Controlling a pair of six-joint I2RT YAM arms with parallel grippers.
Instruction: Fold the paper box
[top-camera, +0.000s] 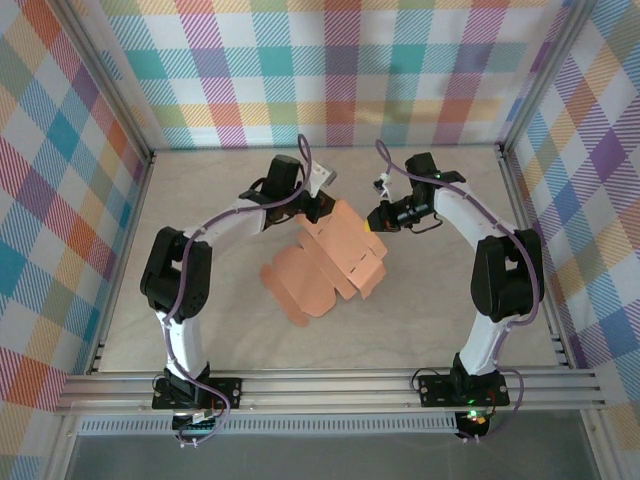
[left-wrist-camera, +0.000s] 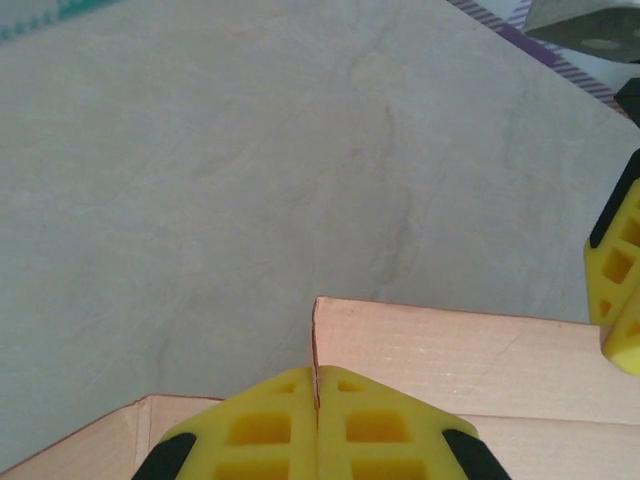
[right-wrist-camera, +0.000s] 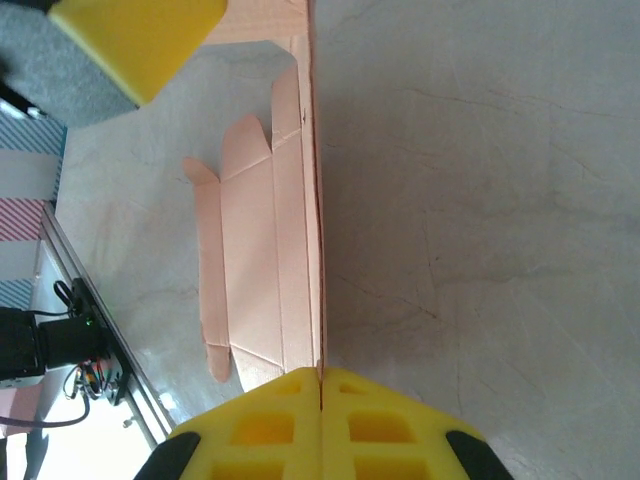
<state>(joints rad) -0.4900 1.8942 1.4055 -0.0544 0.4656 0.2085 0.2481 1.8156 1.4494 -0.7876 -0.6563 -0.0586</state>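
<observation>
Box lies mid-counter, long axis running near-left to far-right, its raised far end pinched at the left by the closed left gripper and at the right by the closed right gripper.

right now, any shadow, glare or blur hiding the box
Top external: even light, paper box sharp. Left wrist: left gripper slightly soft up close, box edge crisp. Right wrist: soft shadow on the table beside the box edge above the right gripper; lower left corner washed out.

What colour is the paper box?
Salmon-orange: the paper box shows best in the top external view.
</observation>
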